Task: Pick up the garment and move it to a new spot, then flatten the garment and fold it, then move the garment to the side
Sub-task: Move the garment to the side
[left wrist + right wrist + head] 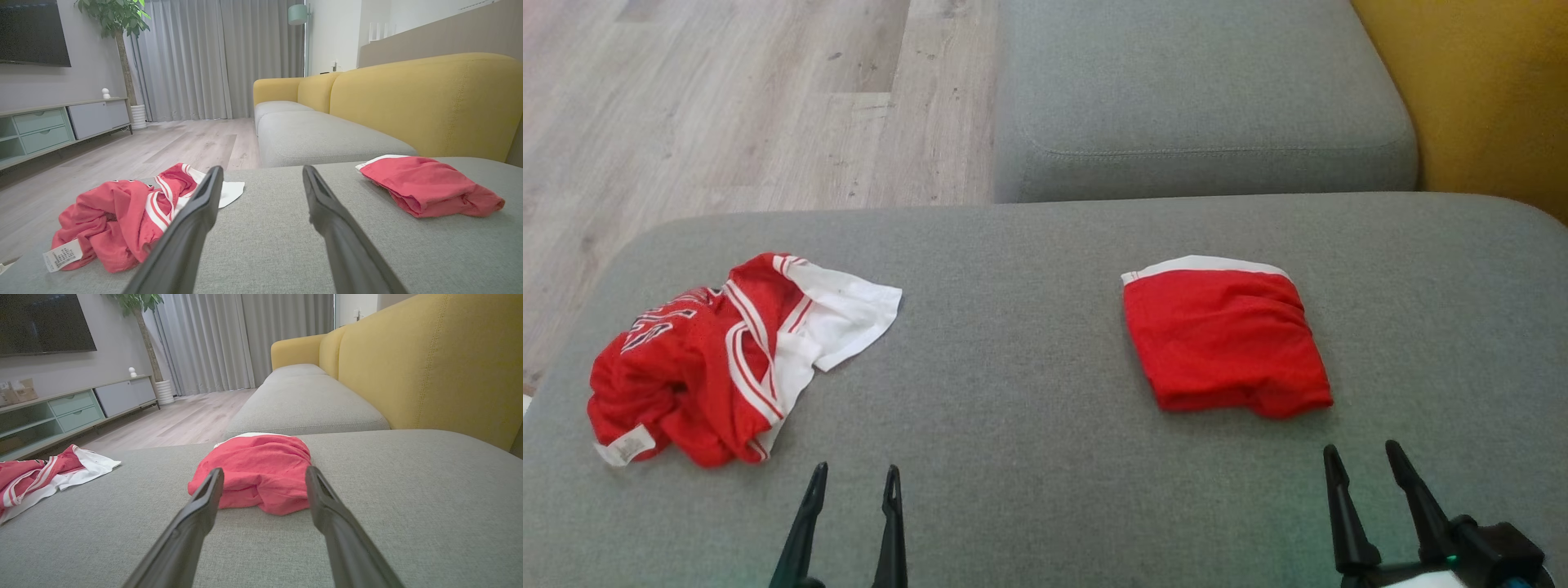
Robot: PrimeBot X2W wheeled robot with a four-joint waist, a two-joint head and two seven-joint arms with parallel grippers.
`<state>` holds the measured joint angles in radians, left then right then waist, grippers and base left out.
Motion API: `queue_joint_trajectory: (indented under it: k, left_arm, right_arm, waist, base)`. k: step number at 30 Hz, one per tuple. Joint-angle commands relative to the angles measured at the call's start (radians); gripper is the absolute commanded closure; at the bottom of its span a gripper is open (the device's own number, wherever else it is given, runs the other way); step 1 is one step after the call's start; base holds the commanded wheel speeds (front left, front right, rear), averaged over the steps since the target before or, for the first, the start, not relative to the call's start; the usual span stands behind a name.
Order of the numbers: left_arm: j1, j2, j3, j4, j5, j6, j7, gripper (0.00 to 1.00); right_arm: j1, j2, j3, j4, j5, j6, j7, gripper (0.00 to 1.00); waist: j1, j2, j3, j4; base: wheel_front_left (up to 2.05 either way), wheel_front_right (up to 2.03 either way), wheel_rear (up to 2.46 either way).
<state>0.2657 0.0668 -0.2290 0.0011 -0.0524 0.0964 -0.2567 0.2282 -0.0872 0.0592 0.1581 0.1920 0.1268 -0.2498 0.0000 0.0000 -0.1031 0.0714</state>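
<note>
A crumpled red garment with white trim [719, 359] lies at the left of the grey cushion [1029, 343]; in the left wrist view this crumpled garment [118, 216] sits left of the fingers, a white label showing. A folded red garment [1225, 339] rests at the right, seen again as the folded garment [257, 473] just beyond the right fingers. My left gripper [856, 482] is open near the front edge, right of the crumpled one. My right gripper [1364, 457] is open, just short of the folded one. Both hold nothing.
A second grey seat cushion [1201, 98] lies beyond, with a yellow sofa back [1486, 90] to the right. Wooden floor [727, 106] runs off the left and far side. A low TV cabinet [61, 122] and a potted plant [118, 24] stand across the room.
</note>
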Motion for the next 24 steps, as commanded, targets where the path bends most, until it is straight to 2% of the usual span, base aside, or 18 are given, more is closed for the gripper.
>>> queue_joint_trajectory:
  k: [1, 24]
  left_arm:
    - [-0.05, -0.013, 0.026, -0.026, 0.005, 0.0, -0.005, 0.0]
    - [-0.043, -0.015, 0.028, -0.015, 0.012, -0.007, -0.005, 0.0]
  right_arm:
    - [-0.031, -0.01, 0.024, -0.027, -0.002, 0.004, -0.012, 0.0]
    - [-0.024, -0.011, 0.029, -0.018, -0.006, 0.004, -0.012, 0.0]
  waist:
    - [0.0, 0.0, 0.001, -0.001]
    - [0.0, 0.0, -0.01, -0.007]
  base:
    - [0.0, 0.0, 0.0]
    - [0.0, 0.0, 0.0]
